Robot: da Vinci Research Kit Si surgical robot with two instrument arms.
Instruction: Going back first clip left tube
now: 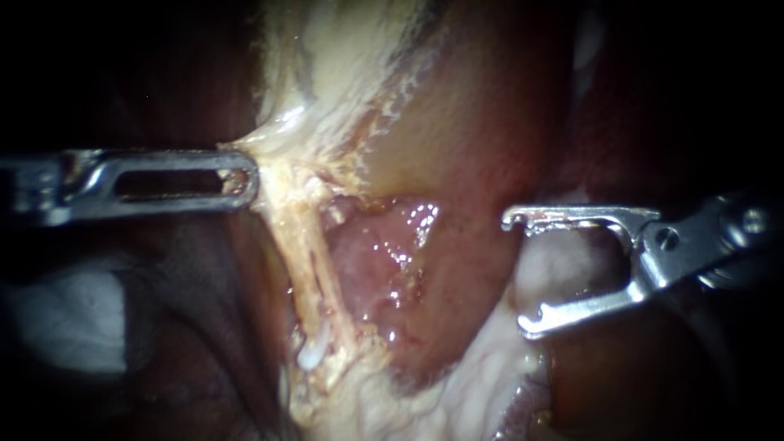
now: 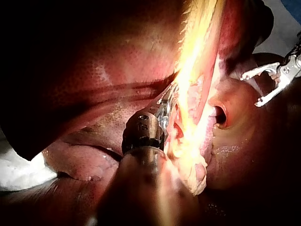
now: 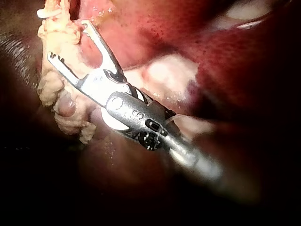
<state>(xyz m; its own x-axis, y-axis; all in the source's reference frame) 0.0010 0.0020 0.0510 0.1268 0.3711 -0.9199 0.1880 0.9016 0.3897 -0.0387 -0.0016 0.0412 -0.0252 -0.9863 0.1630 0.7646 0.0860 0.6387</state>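
The left tube (image 1: pixel 300 278) runs as a pale strand down from the stretched fold of pale tissue (image 1: pixel 273 155) towards the fatty mass below; at its lower end sits a small whitish piece (image 1: pixel 312 353) - in my judgement the first clip, though it is too small to be sure. Beside the tube, raw glistening tissue (image 1: pixel 384 261) lies exposed.

The left instrument (image 1: pixel 245 175) has its claw clenched on the pale tissue and holds it taut towards its own side, so the tube stands out. The right instrument (image 1: pixel 519 273) is well apart from the tube, across the raw patch; its claw is released, wide, with nothing between the tips.

The step in hand looks like the retreat after clipping: the right claw is empty and clear of the strand. The next move, I judge, calls for a straight pull along its own shaft, tips kept off the tissue beside them, while the left grasp keeps its tension steady - slack there could let the strand fold.

The endoscope alone shows tube, whitish piece and both claws at once; the left wrist view shows the liver (image 2: pixel 94 70) behind its shaft, but glare hides its claw and the tube; the right wrist view shows the hooked tips empty, just beside a lumpy pale strand (image 3: pixel 56 94).
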